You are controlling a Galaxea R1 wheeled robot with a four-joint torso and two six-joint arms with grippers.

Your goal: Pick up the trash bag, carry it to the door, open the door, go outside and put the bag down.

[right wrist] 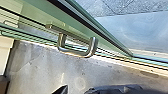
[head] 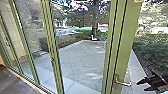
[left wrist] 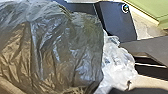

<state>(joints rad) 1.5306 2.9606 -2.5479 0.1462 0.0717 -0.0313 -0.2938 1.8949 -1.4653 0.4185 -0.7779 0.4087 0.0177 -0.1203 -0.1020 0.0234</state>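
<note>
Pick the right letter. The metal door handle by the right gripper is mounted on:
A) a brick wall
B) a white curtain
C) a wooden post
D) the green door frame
D: the metal handle is attached to the green frame.

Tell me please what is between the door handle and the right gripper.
In the head view, no object: pale paving shows between door handle and right gripper.

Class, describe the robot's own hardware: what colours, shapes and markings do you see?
The right claw is black, with an angular, tapering outline. In the left wrist view, the robot's flat dark plate carries a round fitting ringed in white.
</note>
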